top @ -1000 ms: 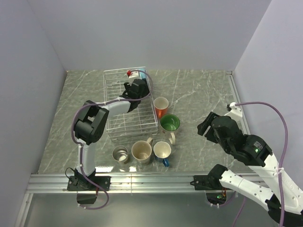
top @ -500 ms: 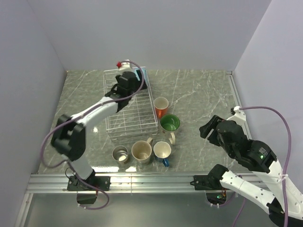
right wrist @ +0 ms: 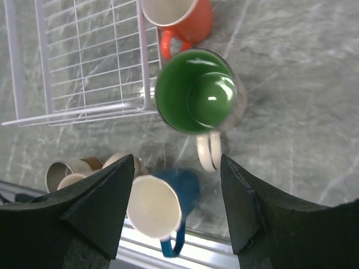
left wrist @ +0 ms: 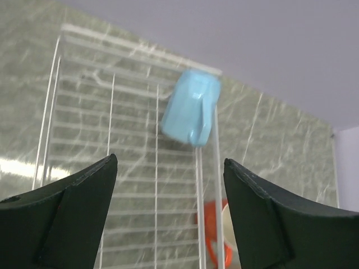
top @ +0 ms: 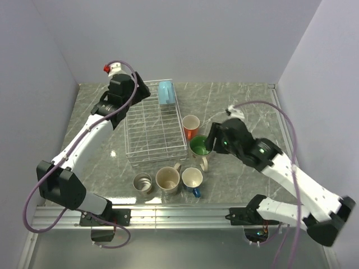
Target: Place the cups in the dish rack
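Note:
The dish rack (top: pixel 147 147) holds the light blue mug (top: pixel 165 92), lying at its far right corner. The orange mug (top: pixel 190 126) and the white mug with green inside (top: pixel 201 147) stand right of the rack. The steel mug (top: pixel 142 182), beige mug (top: pixel 168 179) and dark blue mug (top: pixel 192 179) stand in front of it. My left gripper (top: pixel 143 89) is open and empty over the rack's far left, apart from the blue mug (left wrist: pixel 192 106). My right gripper (top: pixel 208 144) hangs open and empty over the green-lined mug (right wrist: pixel 193 92).
The right wrist view shows the rack's near right corner (right wrist: pixel 84 61), the orange mug (right wrist: pixel 179 14), the dark blue mug (right wrist: pixel 162 204), and the beige mug (right wrist: pixel 126 162) beside the steel one (right wrist: pixel 64 171). The table's metal front rail (top: pixel 185 213) runs just in front of the front mugs.
My left gripper has let go of the light blue mug in the rack and drawn back up and left. My right arm has swung in from the right to over the green-lined mug.

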`<state>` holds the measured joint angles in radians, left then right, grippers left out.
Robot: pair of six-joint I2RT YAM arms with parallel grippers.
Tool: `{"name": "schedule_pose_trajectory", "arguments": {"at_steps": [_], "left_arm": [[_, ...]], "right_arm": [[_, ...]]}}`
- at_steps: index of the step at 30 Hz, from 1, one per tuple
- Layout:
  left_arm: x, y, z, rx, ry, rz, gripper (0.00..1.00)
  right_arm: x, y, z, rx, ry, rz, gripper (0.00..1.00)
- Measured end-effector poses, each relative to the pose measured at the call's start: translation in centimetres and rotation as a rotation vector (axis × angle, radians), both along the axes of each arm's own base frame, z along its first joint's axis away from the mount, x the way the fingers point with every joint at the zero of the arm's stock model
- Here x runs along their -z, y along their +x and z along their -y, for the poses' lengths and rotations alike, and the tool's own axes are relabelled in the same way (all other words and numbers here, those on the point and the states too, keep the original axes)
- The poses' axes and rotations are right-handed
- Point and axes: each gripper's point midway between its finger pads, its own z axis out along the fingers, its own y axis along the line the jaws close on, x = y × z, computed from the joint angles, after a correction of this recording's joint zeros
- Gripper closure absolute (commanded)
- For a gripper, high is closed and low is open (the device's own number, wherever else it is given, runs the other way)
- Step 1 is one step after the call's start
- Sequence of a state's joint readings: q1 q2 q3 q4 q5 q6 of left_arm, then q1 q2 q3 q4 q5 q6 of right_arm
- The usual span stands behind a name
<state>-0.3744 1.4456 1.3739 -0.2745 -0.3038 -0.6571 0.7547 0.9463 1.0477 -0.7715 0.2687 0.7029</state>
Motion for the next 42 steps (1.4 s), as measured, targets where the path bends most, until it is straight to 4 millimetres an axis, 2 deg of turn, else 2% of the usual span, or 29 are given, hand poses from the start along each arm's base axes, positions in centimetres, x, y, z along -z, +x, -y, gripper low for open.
{"name": "schedule_pose_trajectory", "arguments": {"at_steps": [2, 4, 6, 9, 13, 16, 21, 29, 33, 37, 40, 42], "left_arm": [[1.1, -1.0, 0.2, 0.022, -0.009, -0.056, 0.21], [1.7, -2.4, 0.6, 0.054, -0.026, -0.095, 0.22], [1.7, -4.1, 0.8, 0.083, -0.043, -0.115, 0.23], [0.5, -7.0, 0.6, 0.116, -0.079, -0.118, 0.24], [-1.1, -10.7, -0.4, 0.134, -0.120, -0.088, 0.23], [-1.1, -13.0, -1.0, 0.137, -0.144, -0.083, 0.23], [0.2, -14.8, -1.3, 0.141, -0.160, -0.126, 0.24], [1.4, -15.5, -1.4, 0.139, -0.151, -0.190, 0.25], [1.4, -15.7, -1.4, 0.142, -0.150, -0.198, 0.25], [1.4, -15.9, -1.5, 0.142, -0.147, -0.209, 0.24], [1.5, -16.1, -1.6, 0.140, -0.144, -0.218, 0.24], [1.4, -16.2, -1.6, 0.140, -0.143, -0.219, 0.24]], "right_arm": [[0.3, 1.4, -1.3, -0.027, -0.033, -0.019, 0.40], [-0.3, 3.5, -3.0, -0.050, -0.044, -0.025, 0.40], [-1.5, 6.1, -4.1, -0.045, -0.034, -0.021, 0.40], [-2.0, 10.1, -4.2, -0.007, -0.010, -0.020, 0.42], [0.3, 13.5, -2.5, 0.048, -0.032, -0.085, 0.43], [2.2, 15.2, -2.9, 0.033, -0.059, -0.132, 0.44], [5.4, 16.3, -4.1, -0.015, -0.096, -0.196, 0.46], [10.2, 16.9, -4.4, -0.031, -0.158, -0.284, 0.48], [11.8, 17.5, -4.7, -0.033, -0.168, -0.298, 0.52], [12.4, 17.8, -4.9, -0.032, -0.169, -0.300, 0.61], [12.7, 18.0, -4.8, -0.028, -0.176, -0.299, 0.73], [12.9, 18.0, -4.7, -0.024, -0.183, -0.298, 0.86]]}}
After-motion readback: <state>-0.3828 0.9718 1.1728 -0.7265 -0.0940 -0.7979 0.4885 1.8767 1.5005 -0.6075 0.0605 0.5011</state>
